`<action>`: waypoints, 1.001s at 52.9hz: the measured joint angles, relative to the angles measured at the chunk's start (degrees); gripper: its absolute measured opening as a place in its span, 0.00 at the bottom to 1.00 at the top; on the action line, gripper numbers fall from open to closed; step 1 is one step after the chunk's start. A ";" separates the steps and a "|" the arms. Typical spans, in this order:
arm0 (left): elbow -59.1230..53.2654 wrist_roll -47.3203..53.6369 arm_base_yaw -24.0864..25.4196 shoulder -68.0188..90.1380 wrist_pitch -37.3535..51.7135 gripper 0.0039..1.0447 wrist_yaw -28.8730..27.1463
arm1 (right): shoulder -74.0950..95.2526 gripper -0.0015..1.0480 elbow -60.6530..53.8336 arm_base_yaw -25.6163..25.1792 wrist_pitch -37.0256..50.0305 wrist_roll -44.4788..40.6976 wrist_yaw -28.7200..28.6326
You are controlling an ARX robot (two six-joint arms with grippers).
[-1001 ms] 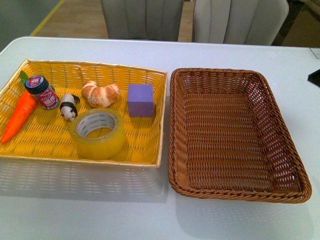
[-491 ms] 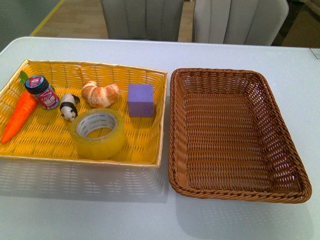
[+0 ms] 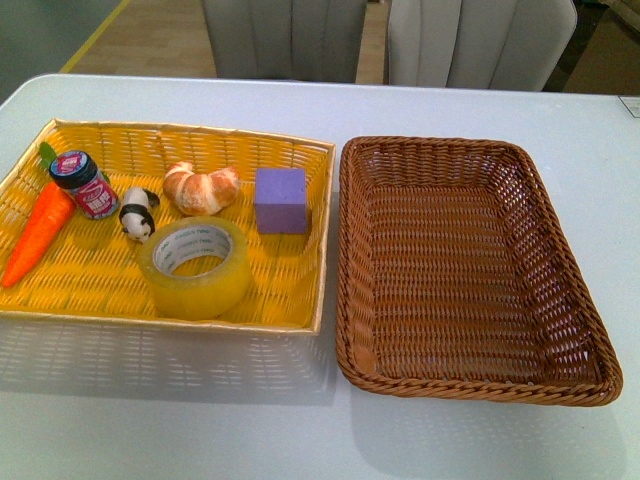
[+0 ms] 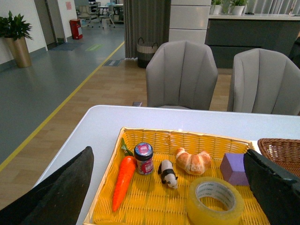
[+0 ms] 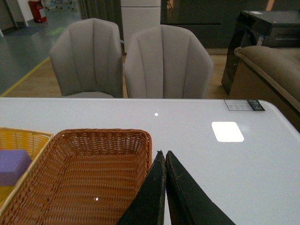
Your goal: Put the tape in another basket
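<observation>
Thick roll of translucent yellowish packing tape (image 3: 215, 288) lies flat in the bright yellow woven basket (image 3: 275, 285), with the dark brown wicker tray basket (image 3: 345, 250) just beside it on the right.

The tape sits near the yellow basket's front edge on the white table (image 3: 300, 440). Just behind it are a small black-and-white panda figure (image 3: 137, 213) and a golden croissant (image 3: 201, 187), and a purple cube (image 3: 281, 199) stands behind it to the right. An orange toy carrot (image 3: 38, 231) and a small dark-lidded jar with a red label (image 3: 86, 184) lie at the far left. In the left wrist view the left gripper (image 4: 168, 157) has its black fingers spread wide apart, holding nothing. In the right wrist view the right gripper (image 5: 162, 157) has its fingers pressed together near the brown basket's rim.
</observation>
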 joint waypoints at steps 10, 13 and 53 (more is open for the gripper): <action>0.00 0.02 0.00 0.00 0.00 0.92 0.00 | -7.58 0.02 -1.66 0.02 -5.86 0.00 0.00; 0.00 0.02 0.00 0.00 0.00 0.92 0.00 | -10.32 0.02 -2.08 0.02 -8.13 0.00 0.00; 0.00 0.00 0.00 0.00 0.00 0.92 0.00 | -37.18 0.02 -2.36 0.02 -32.57 0.00 0.07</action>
